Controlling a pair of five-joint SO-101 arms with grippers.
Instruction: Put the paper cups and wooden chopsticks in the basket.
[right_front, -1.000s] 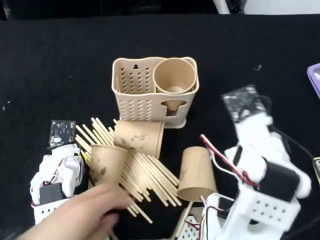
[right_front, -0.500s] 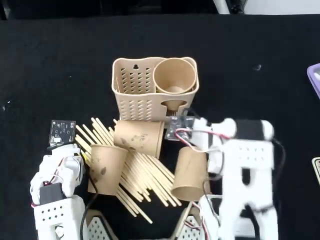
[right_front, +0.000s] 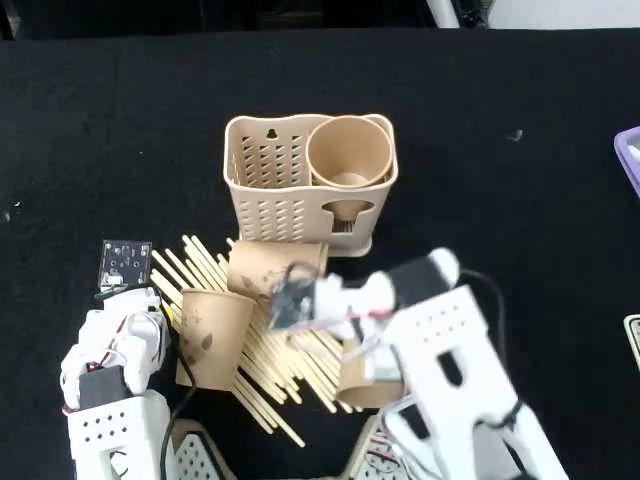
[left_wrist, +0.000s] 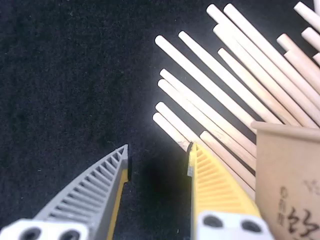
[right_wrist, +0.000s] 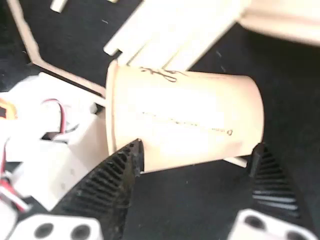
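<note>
The cup (right_wrist: 185, 117) lies on its side on the table (right_front: 120, 120) below the wide-spread fingers of the right tool (right_wrist: 197, 146). Its rim faces the arm bases and its bottom faces the basket (right_front: 265, 200) beyond the tool. Whether a finger touches it I cannot tell. A second ago the right arm stood off to the side, well apart from this cup. It has since swung in over the pile and brought the tool above it, so a grasp looks like the step in hand.

The left tool (left_wrist: 159, 147) has not moved. It hangs open over bare table, its yellow finger at the ends of the chopsticks (left_wrist: 215, 85), with the left cup (left_wrist: 285, 170) just beside it. The middle cup (right_front: 275, 272) lies on the chopsticks between the two tools. One stowed cup (right_front: 348, 150) stands upright in the basket, in the compartment on the right tool's side. That leaves three cups and all the chopsticks to go.

The cups are thin tan paper, tapered, with a rolled rim and faint print; a hard squeeze would likely dent one. The chopsticks are smooth round rods of pale wood, blunt-ended and loosely fanned. The basket is cream plastic, boxy, with slotted walls. The table is matt black.
</note>
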